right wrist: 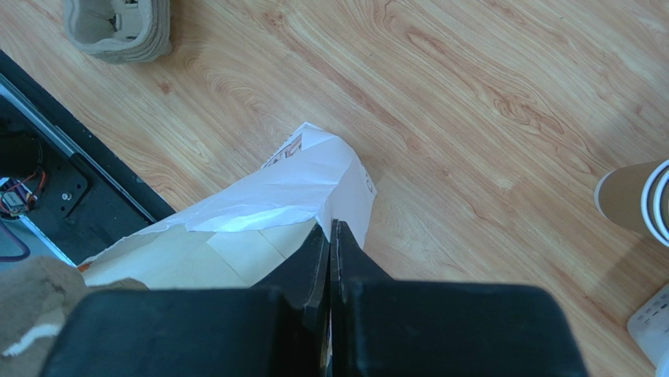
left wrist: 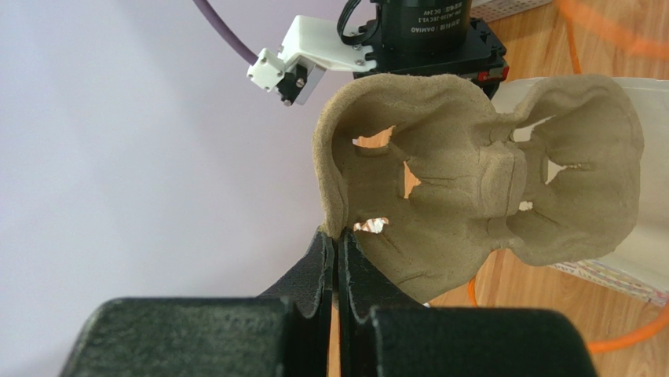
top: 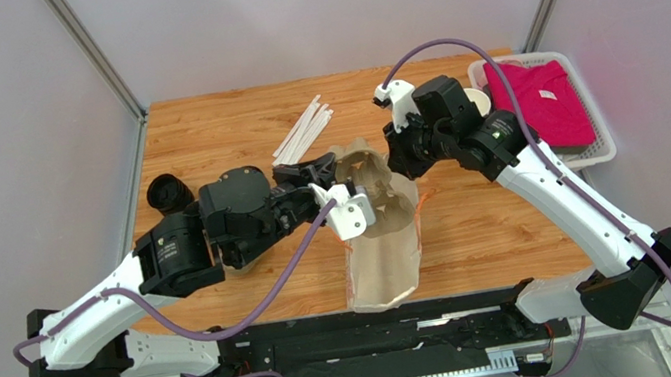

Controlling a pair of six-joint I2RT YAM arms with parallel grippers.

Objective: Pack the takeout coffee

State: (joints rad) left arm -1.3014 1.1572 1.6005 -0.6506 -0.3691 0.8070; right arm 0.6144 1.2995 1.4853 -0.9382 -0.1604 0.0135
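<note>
- clamping left gripper (left wrist: 336, 236) tight on the pulp tray (left wrist: 471, 196) edge, holding it up in the air
- pinching right gripper (right wrist: 330, 228) shut on the paper bag (right wrist: 298, 184) rim

Clearance: paper bag (top: 386, 277) mouth obstructed.
Pulp tray (left wrist: 471, 196) in my left end effector (left wrist: 336, 236) sits across it; black cups far left, basket (top: 607, 150) crowding my right.

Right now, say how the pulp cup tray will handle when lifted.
Probably stiff: pinched only at its rim by the left end effector, the pulp cup tray holds its moulded shape. Likely light; its holed, thin walls may tear.
</note>
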